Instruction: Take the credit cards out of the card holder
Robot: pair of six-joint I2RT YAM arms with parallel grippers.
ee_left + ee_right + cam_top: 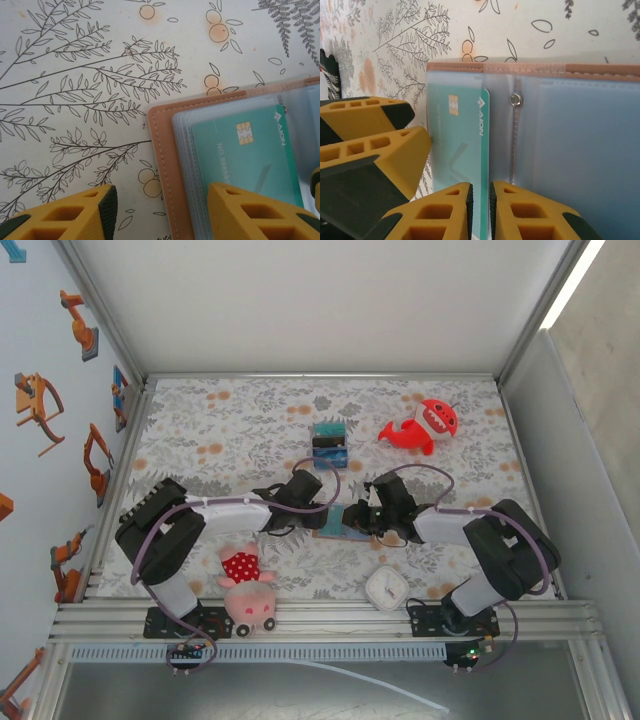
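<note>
On the table (pixel 230 430): pale cloth printed with grey leaves and orange fruit; white back wall, aluminium frame posts at the far corners.
Card holder (pixel 333 528): lies open near the middle of the table, between both pincers; tan leather, stitched rim, clear sleeves, one metal rivet.
Credit card (pixel 250 155): teal, gold chip, "AION" print, inside a clear sleeve.
Left pincer (pixel 160 215): wide, one finger over the cloth, the other over the sleeves.
Right pincer (pixel 481 212): narrow, at the credit card's edge.

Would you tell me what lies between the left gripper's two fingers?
In the left wrist view, patterned tablecloth and the tan edge of the card holder lie between the fingers.
</note>
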